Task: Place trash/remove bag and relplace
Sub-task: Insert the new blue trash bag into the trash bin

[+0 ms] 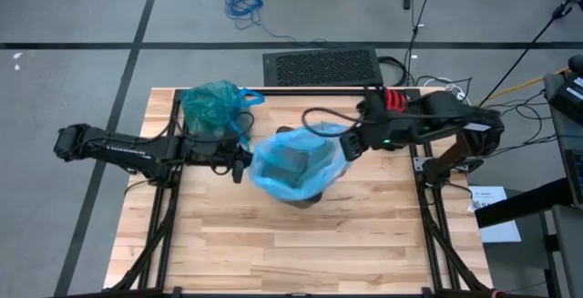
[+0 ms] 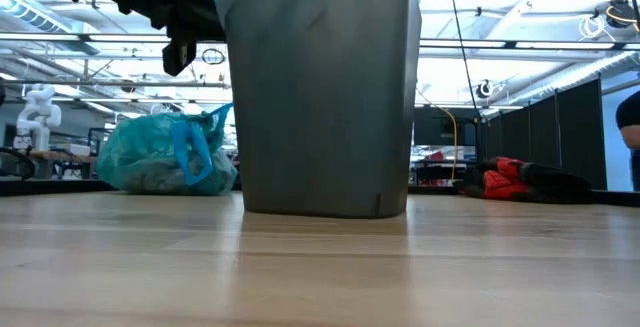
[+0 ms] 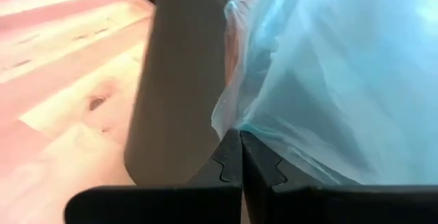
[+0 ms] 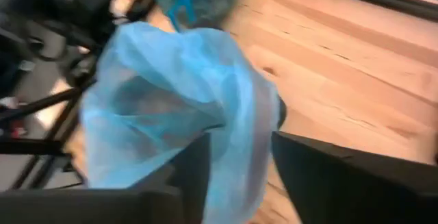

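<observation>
Overhead, we see the teal-green bag [image 1: 212, 107] tied off at eleven o'clock on the table [image 1: 301, 243], while the paler blue bag [image 1: 291, 166] drapes the dark grey bin [image 1: 305, 200] at centre. Our left gripper [image 1: 239, 163] meets the liner's rim at nine o'clock, our right gripper [image 1: 349, 145] at two. Low down, the bin [image 2: 325, 97] stands upright, teal bag [image 2: 165, 155] behind. At the left wrist, the fingers [image 3: 229, 162] are closed, pinching the liner's edge [image 3: 328, 80]. At the right wrist, the fingers [image 4: 328, 176] straddle blue film [image 4: 233, 148], apart, not yet clamped.
</observation>
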Action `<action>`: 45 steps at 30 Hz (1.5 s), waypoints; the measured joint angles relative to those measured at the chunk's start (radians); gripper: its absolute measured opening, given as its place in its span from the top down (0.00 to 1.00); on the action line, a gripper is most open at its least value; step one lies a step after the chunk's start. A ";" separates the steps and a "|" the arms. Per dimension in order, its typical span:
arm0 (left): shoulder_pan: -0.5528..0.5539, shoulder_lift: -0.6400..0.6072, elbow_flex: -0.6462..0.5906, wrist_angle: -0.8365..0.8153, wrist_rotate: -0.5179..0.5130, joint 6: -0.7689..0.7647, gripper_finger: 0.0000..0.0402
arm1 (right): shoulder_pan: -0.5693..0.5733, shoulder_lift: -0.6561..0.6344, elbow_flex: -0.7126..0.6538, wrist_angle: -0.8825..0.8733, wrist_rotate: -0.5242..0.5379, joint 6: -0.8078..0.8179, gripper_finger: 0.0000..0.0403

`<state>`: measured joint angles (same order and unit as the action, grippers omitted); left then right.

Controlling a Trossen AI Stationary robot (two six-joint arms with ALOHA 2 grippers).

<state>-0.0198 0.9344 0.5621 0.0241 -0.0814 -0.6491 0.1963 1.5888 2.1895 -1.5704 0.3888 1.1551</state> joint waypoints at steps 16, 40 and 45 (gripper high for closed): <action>0.071 0.013 0.000 -0.012 0.000 0.000 1.00 | -0.199 -0.061 -0.552 0.165 -0.152 -0.072 1.00; 0.070 0.175 0.001 -0.009 0.022 0.000 1.00 | -0.134 -0.383 -1.009 0.600 -0.255 0.056 1.00; 0.070 0.175 0.001 -0.009 0.026 0.000 1.00 | -0.079 -0.475 -1.008 0.600 -0.199 0.064 0.97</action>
<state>0.0502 1.1089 0.5629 0.0147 -0.0555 -0.6491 0.1174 1.1138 1.1812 -0.9699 0.1903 1.2194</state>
